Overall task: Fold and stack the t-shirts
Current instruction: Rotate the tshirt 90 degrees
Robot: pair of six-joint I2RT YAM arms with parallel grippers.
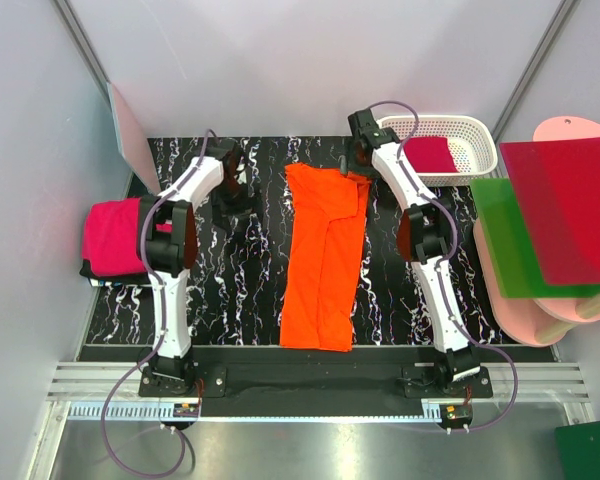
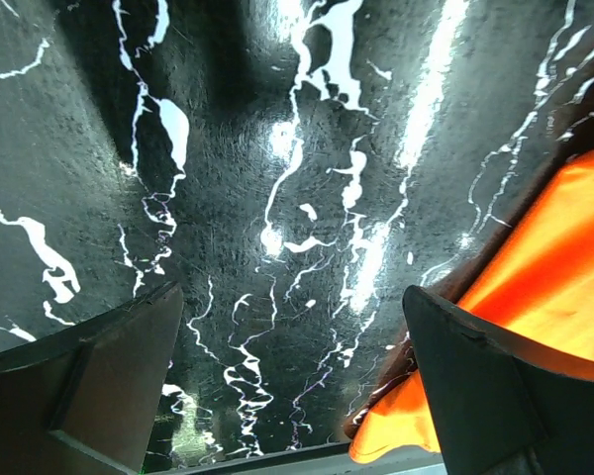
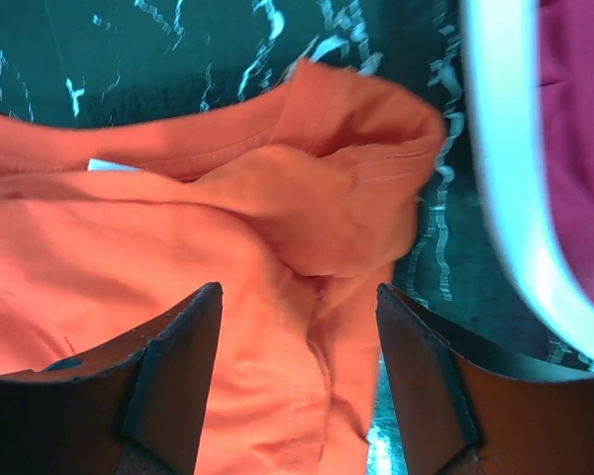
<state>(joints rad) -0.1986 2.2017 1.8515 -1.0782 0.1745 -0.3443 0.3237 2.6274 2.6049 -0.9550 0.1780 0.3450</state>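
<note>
At the far edge of the table (image 1: 240,290), the open right hand (image 3: 297,297) straddles a shoulder of the orange t-shirt (image 1: 323,255), seemingly to fold it; the left hand (image 2: 292,297) hovers open.

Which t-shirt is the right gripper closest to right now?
The orange t-shirt, folded lengthwise and lying centrally; the right gripper straddles its collar end. The magenta one sits folded at left, the crimson one in the basket.

Pale grey walls (image 1: 280,60) enclose a black marble-patterned table (image 1: 240,300) (glossy, with bright glare).
</note>
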